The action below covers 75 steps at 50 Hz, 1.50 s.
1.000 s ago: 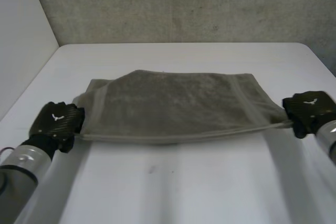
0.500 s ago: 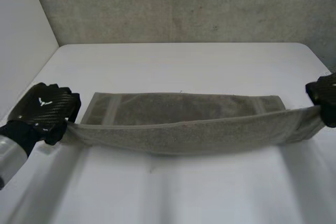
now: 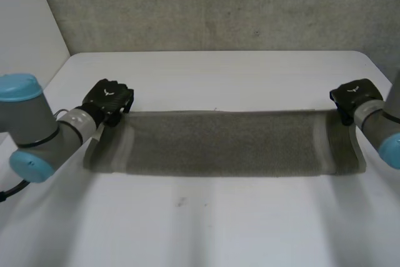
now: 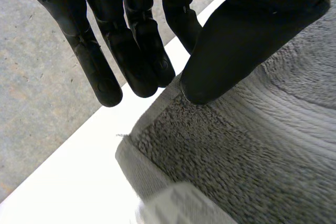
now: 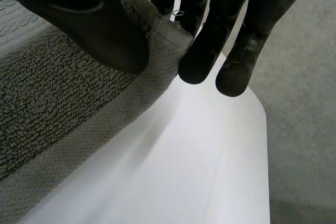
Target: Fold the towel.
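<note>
Pinching the towel [image 3: 219, 142], which lay as a long strip across the tabletop [image 3: 206, 229], my left robot hand [image 3: 109, 99] and right robot hand [image 3: 355, 95] each clamped a far corner between thumb and straight fingers. Releasing unevenly could have dragged the top layer askew. The wrist views showed those pinches close up; the head view showed the whole strip and both ends.

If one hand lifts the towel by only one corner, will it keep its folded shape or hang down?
It will probably hang limp: the towel lies flat and follows the table. Its two layers would likely fall open. The looped surface looks rough, so it should hardly slip.
</note>
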Each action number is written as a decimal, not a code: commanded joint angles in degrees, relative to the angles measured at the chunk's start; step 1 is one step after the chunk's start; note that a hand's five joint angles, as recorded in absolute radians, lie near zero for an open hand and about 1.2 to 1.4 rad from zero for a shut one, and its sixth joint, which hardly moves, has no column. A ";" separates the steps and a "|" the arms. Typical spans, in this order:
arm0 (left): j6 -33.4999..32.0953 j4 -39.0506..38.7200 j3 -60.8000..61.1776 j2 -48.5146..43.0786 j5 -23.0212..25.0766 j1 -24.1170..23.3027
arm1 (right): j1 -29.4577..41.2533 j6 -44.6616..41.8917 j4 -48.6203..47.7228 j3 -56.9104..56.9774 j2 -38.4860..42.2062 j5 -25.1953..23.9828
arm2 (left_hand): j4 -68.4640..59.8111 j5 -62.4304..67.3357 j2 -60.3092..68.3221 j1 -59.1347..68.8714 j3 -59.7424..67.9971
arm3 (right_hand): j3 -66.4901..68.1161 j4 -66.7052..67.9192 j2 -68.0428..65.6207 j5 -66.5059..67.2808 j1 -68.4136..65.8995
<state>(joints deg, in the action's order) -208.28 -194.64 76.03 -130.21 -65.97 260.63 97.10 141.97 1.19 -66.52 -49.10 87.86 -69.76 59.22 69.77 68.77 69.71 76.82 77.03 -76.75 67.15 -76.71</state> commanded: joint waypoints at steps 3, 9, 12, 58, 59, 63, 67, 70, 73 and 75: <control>0.15 0.32 -10.18 -7.77 -3.36 -1.70 | 2.04 -0.38 -0.58 11.57 8.48 2.22 | -10.24 10.78 10.23 11.23 10.29 | 3.18 2.97 -3.25 2.85 -3.29; 0.33 0.23 -11.87 -9.54 -3.90 -1.70 | 2.92 -0.38 -0.23 15.80 11.31 3.28 | -8.76 9.31 8.76 9.76 8.82 | -22.41 -22.62 22.34 -22.73 22.30; 0.33 0.32 -11.87 -9.54 -3.90 -1.79 | 3.10 -0.38 -0.32 16.16 11.13 4.85 | 37.84 -37.30 -37.85 -36.85 -37.79 | -66.82 -67.03 66.75 -67.15 66.71; 3.76 -11.28 25.31 19.47 -4.25 -0.83 | -3.66 4.46 -13.41 -27.26 -9.17 -5.86 | 59.71 -59.17 -59.72 -58.72 -59.66 | 0.02 -0.19 -0.09 -0.30 -0.13; 4.28 -11.28 25.31 19.47 -4.25 -0.83 | -3.67 4.45 -13.41 -27.26 -9.17 -5.86 | 59.71 -59.17 -59.72 -58.72 -59.66 | 0.21 0.00 -0.28 -0.12 -0.32; 4.90 -11.28 25.58 19.55 -4.25 -0.83 | -6.56 1.74 -14.73 -27.17 -9.17 -5.68 | 59.71 -59.17 -59.72 -58.72 -59.66 | 3.18 2.97 -3.25 2.85 -3.29; 4.99 -11.28 25.75 19.64 -4.25 -0.83 | -9.73 -0.29 -14.91 -27.17 -8.91 -5.68 | 59.71 -59.17 -59.72 -58.72 -59.66 | 3.18 2.97 -3.25 2.85 -3.29; 4.99 -11.28 26.10 19.73 -4.25 -0.83 | -13.86 -2.22 -14.82 -26.91 -8.38 -5.86 | 59.71 -59.17 -59.72 -58.72 -59.66 | 3.18 2.97 -3.25 2.85 -3.29; 4.99 -11.28 26.28 19.82 -4.25 -0.91 | -18.61 -3.81 -14.73 -26.29 -8.91 -6.12 | 59.71 -59.17 -59.72 -58.72 -59.66 | 3.18 2.97 -3.25 2.85 -3.29; 4.99 -11.28 26.37 19.82 -4.25 -0.91 | -21.59 -5.03 -14.12 -24.89 -9.52 -6.04 | 59.76 -59.22 -59.77 -58.77 -59.71 | 3.18 2.97 -3.25 2.85 -3.29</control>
<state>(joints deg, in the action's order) -203.22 -205.92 102.04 -110.52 -70.23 259.78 83.26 139.89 -13.79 -93.31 -57.77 82.01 -9.59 1.52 9.52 10.34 9.60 76.83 77.00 -75.79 66.39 -76.20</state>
